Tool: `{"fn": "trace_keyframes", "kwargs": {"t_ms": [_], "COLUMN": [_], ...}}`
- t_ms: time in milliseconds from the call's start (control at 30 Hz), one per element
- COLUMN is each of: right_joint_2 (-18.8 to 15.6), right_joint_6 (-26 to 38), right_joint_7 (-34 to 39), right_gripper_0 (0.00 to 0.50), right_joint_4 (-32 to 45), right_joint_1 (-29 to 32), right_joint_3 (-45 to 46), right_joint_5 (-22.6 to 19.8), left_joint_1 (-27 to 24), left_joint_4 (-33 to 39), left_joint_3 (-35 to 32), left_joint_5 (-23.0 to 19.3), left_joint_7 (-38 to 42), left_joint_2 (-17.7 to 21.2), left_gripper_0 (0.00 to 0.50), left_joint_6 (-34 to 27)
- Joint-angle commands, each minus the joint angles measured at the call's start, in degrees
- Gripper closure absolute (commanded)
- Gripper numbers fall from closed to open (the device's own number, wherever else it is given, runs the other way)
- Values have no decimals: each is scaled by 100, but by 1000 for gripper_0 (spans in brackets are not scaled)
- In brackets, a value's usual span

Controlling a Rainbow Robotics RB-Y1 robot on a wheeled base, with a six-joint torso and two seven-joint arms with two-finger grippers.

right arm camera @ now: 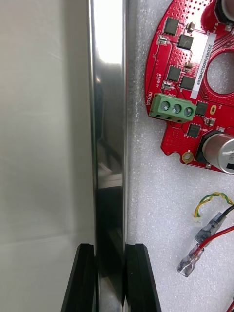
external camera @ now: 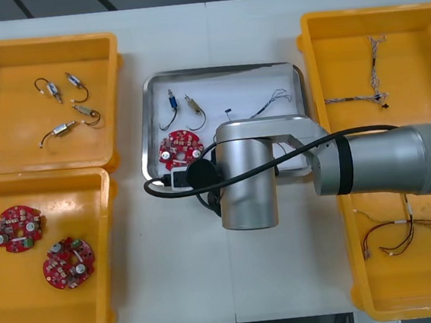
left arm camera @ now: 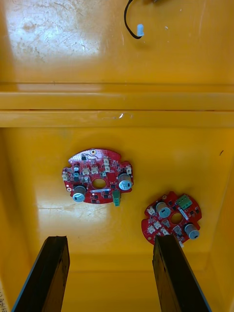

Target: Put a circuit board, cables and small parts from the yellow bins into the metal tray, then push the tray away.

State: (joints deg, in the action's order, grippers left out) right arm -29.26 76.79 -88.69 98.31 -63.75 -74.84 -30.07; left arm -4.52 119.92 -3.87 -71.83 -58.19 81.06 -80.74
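Note:
The metal tray (external camera: 152, 118), white inside, stands between the bins. In it lie a red circuit board (external camera: 181, 148), two small metal parts (external camera: 172, 103), a thin cable (external camera: 272, 99) and a red and yellow cable (right arm camera: 210, 233). My right arm (external camera: 247, 174) reaches across the tray's near side. My right gripper (right arm camera: 111, 280) is shut on the tray's shiny rim (right arm camera: 109, 122), one finger outside it and one inside, close to the circuit board (right arm camera: 190, 83). My left gripper (left arm camera: 112, 273) hangs open above two circuit boards (left arm camera: 97, 176) in the near left bin (left arm camera: 117, 117).
The far left bin (external camera: 15, 142) holds several small metal parts (external camera: 66, 128). Two boards (external camera: 19, 228) lie in the near left bin. Twisted cables (external camera: 375, 77) lie in the far right bin (external camera: 343, 57), red and yellow cables (external camera: 406, 235) in the near right one.

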Motion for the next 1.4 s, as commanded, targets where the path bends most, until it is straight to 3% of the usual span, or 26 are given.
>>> {"fn": "trace_keyframes", "kwargs": {"t_ms": [33,500,800,933,1400], "right_joint_2": [149,378,378,378,386], "right_joint_6": [-76,-902,-1052,-1228,-1983], "right_joint_7": [62,-219,-527,-993,-1160], "right_gripper_0": [500,500,500,500,500], "right_joint_4": [-216,-1279,-1534,-1675,-2264], "right_joint_1": [-349,-779,-937,-1017,-1201], "right_joint_3": [233,303,303,303,312], "right_joint_5": [36,45,89,80,80], "left_joint_1": [83,83,83,83,83], "left_joint_4": [93,93,93,93,93], "left_joint_3": [18,18,18,18,18], "left_joint_5": [-7,-7,-7,-7,-7], "left_joint_7": [247,247,247,247,247], "left_joint_2": [217,217,217,217,217], "left_gripper_0": [0,0,0,0,0], "left_joint_6": [14,14,14,14,14]}}
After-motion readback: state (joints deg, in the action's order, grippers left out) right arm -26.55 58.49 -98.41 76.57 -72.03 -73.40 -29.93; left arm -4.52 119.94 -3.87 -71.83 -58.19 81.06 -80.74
